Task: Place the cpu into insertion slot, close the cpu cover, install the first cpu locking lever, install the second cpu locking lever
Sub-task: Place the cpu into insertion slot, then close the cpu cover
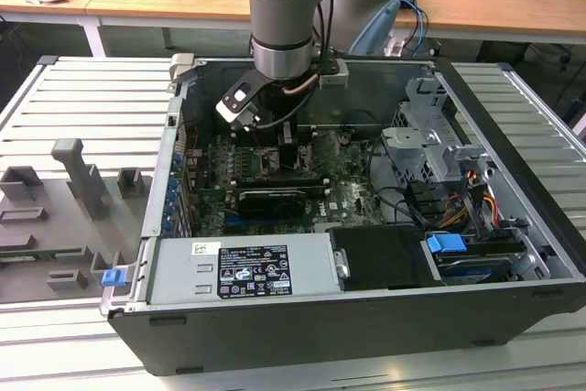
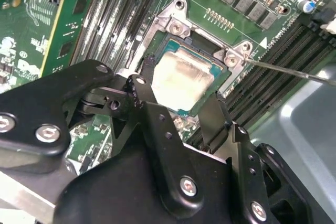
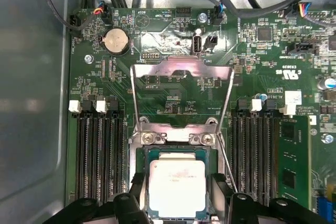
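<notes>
The cpu lies flat inside the insertion slot, its pale metal top facing up and its edges square with the socket rim, so I judge the first step all but done. The claw is lowered over it and spread to about the chip's own width, sitting at two opposite edges. It is open and not clamping the chip. The cpu cover stands raised on its hinge at the far edge of the socket, with the board showing through its window, so it is not yet closed. One thin locking lever angles away from the socket corner, unlatched. Closing the cover and seating both levers remain. Room is tight: long black memory slots run close along both sides of the socket, and the upright cover fences the hinge side. The grey case wall lies well apart beyond one bank. In the exterior view the arm reaches straight down into the open computer case on the slatted surface.
</notes>
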Available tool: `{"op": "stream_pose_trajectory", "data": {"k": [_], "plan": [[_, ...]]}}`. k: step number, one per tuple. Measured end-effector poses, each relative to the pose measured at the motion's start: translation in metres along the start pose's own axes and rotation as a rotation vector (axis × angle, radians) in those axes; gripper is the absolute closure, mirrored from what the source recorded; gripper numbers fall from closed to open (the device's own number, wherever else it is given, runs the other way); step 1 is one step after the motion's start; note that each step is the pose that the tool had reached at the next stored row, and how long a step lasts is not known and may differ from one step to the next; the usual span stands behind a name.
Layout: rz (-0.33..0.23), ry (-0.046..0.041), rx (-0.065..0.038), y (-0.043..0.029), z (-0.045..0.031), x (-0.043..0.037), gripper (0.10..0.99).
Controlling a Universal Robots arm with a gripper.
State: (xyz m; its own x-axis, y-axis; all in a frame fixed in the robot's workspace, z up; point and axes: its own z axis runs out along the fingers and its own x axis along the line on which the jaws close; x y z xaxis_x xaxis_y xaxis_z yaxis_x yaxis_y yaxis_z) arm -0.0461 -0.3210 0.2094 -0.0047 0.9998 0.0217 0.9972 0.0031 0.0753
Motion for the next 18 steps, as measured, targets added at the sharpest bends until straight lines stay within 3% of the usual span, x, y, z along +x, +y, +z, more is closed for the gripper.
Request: {"op": "stream_pose_trajectory", "data": {"k": [2,5,6,9,10,15,17,18], "plan": [[0.000,0.0000,0.000,0.0002,-0.0033,0.0001,0.494],[0.000,-0.0006,0.000,0.0005,-0.0052,0.0001,0.686],[0.000,-0.0007,0.001,0.0005,-0.0056,0.0001,0.686],[0.000,-0.0008,0.001,0.0007,-0.0076,0.0001,0.867],[0.000,-0.0007,0.001,0.0008,-0.0085,0.0002,0.980],[0.000,-0.0008,0.001,0.0012,-0.0133,0.0003,0.980],[0.000,-0.0008,0.004,0.0086,-0.0129,0.0002,0.980],[0.000,-0.0011,0.005,0.0090,-0.0136,0.0002,0.980]]}}
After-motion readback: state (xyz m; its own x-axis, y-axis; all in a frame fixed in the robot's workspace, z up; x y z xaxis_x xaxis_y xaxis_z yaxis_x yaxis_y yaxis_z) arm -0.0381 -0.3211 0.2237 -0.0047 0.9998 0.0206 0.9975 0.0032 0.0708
